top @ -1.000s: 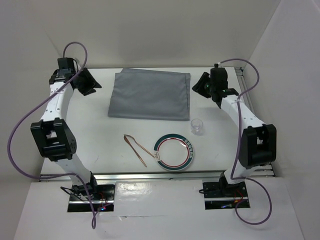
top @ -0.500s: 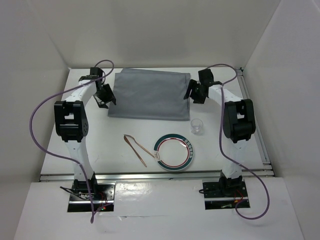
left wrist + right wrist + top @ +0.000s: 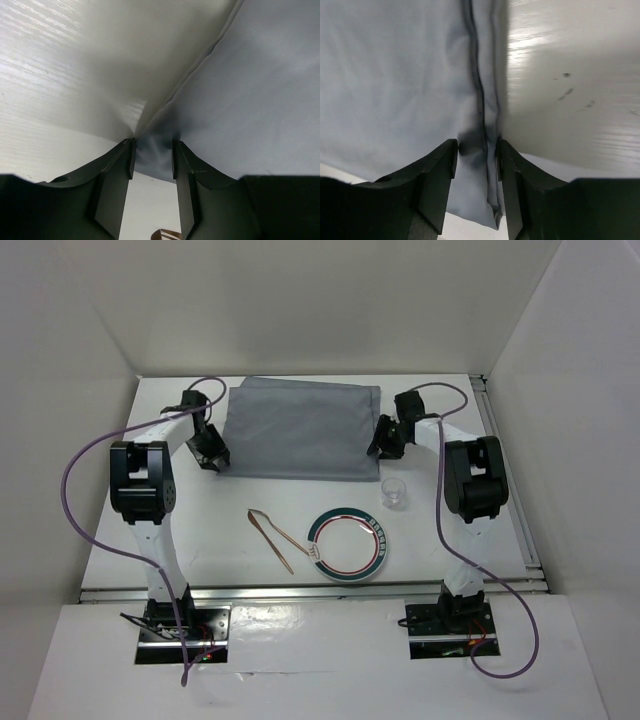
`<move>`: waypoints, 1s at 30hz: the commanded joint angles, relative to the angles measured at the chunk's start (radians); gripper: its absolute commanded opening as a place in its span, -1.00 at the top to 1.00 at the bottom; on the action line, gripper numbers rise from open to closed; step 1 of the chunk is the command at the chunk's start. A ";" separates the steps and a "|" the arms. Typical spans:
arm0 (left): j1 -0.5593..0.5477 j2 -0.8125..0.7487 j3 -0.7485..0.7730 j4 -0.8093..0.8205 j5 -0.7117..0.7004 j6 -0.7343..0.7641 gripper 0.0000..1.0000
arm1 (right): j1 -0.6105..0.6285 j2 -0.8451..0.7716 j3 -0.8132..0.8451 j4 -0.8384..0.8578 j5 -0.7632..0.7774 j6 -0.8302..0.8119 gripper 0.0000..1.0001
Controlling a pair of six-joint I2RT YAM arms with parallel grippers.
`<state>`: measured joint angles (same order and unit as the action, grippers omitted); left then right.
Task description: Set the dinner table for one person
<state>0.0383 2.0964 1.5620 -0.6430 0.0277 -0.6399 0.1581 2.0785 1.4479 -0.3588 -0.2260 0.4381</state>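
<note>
The white dinner table (image 3: 200, 530) carries a grey folded cloth (image 3: 300, 430) at the back middle. My left gripper (image 3: 212, 458) is at the cloth's near left corner. In the left wrist view the left gripper (image 3: 152, 145) is open, its fingertips straddling the cloth (image 3: 250, 100) corner on the table (image 3: 60, 75). My right gripper (image 3: 380, 448) is at the cloth's near right corner. In the right wrist view the right gripper (image 3: 476, 147) is open, its jaws either side of the cloth's (image 3: 395, 75) hemmed edge, with bare table (image 3: 570, 100) to the right.
A round plate with a green and red rim (image 3: 347, 544) lies at the near middle. Two brown pieces of cutlery lie left of it. A small clear glass (image 3: 395, 492) stands behind the plate's right side, close below the right gripper. White walls enclose the table.
Both arms have swung inward and down from the table's sides to the cloth's near corners. Now each gripper sits low with its jaws around a cloth corner.
</note>
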 commanded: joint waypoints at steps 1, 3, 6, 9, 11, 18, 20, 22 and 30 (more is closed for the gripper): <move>0.002 0.011 -0.048 0.013 -0.015 -0.029 -0.03 | 0.000 0.017 -0.054 0.026 -0.029 -0.013 0.05; 0.002 -0.003 -0.086 0.013 -0.026 -0.038 0.00 | 0.000 0.017 -0.082 0.026 -0.029 -0.013 0.36; 0.002 -0.053 -0.141 0.013 -0.035 -0.061 0.12 | 0.000 0.005 -0.122 0.037 -0.020 -0.004 1.00; 0.002 -0.117 -0.213 0.013 -0.055 -0.070 0.19 | 0.000 -0.046 -0.174 0.037 0.004 -0.004 1.00; 0.002 -0.163 -0.246 0.023 -0.055 -0.070 0.19 | 0.000 -0.078 -0.199 0.046 0.014 0.005 1.00; 0.002 -0.266 -0.355 0.032 -0.055 -0.070 0.19 | 0.000 -0.142 -0.285 0.035 0.056 0.005 1.00; -0.008 -0.280 -0.364 0.032 -0.055 -0.070 0.13 | 0.000 -0.165 -0.294 0.035 0.056 0.005 1.00; -0.008 -0.280 -0.364 0.032 -0.055 -0.070 0.04 | 0.000 -0.175 -0.294 0.035 0.065 0.005 1.00; -0.008 -0.367 -0.296 -0.038 -0.077 -0.052 -0.14 | 0.000 -0.238 -0.267 -0.012 0.086 0.005 -0.10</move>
<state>0.0345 1.8294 1.2190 -0.6380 -0.0219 -0.7086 0.1566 1.8961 1.1793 -0.2932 -0.1959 0.4610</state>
